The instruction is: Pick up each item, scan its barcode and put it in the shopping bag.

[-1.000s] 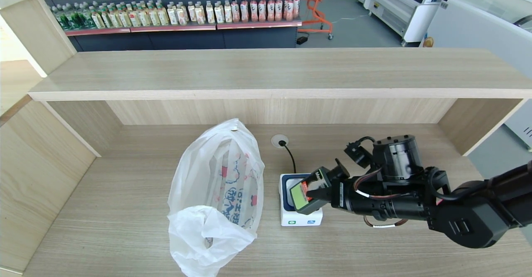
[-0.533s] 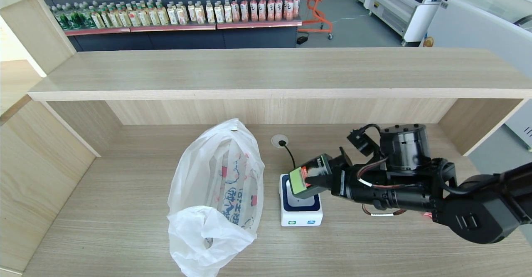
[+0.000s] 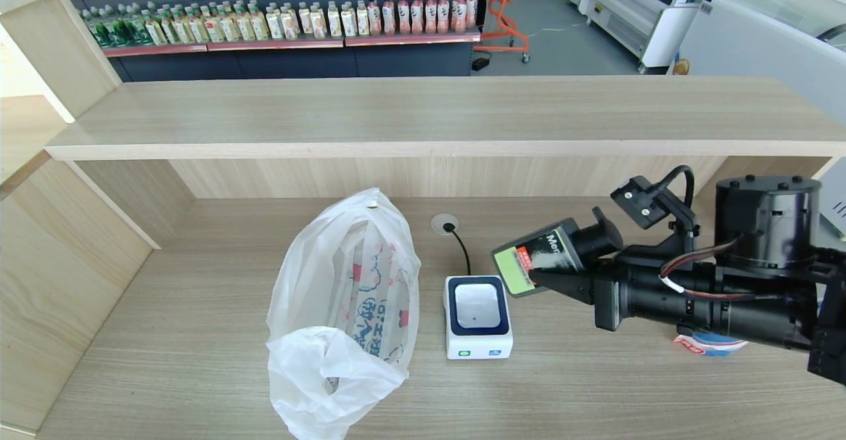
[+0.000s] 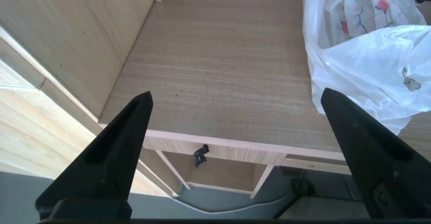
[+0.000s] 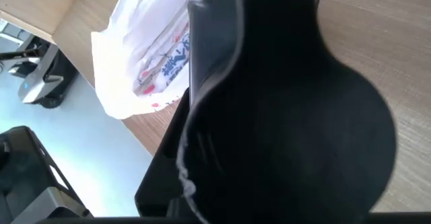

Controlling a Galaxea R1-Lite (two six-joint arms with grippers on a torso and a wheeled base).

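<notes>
My right gripper [image 3: 542, 271] is shut on a small dark box with a green end and a red label [image 3: 534, 265], held in the air to the right of and above the white barcode scanner [image 3: 478, 317]. The scanner sits on the counter with its blue-rimmed window facing up. A white plastic shopping bag [image 3: 347, 314] stands left of the scanner with several items inside; the same shopping bag [image 5: 145, 62] lies to the left of the dark box [image 5: 283, 109]. My left gripper [image 4: 236, 150] hangs open over the counter's front left edge, next to the shopping bag [image 4: 370, 42].
A red, white and blue item [image 3: 704, 345] lies on the counter under my right arm. A black cable [image 3: 461, 248] runs from the scanner to a hole in the counter. A raised wooden ledge [image 3: 423, 116] borders the back, and side walls close in left and right.
My right arm has lifted the box off the scanner window and pulled it up and to the right. The bag and scanner have stayed put.
</notes>
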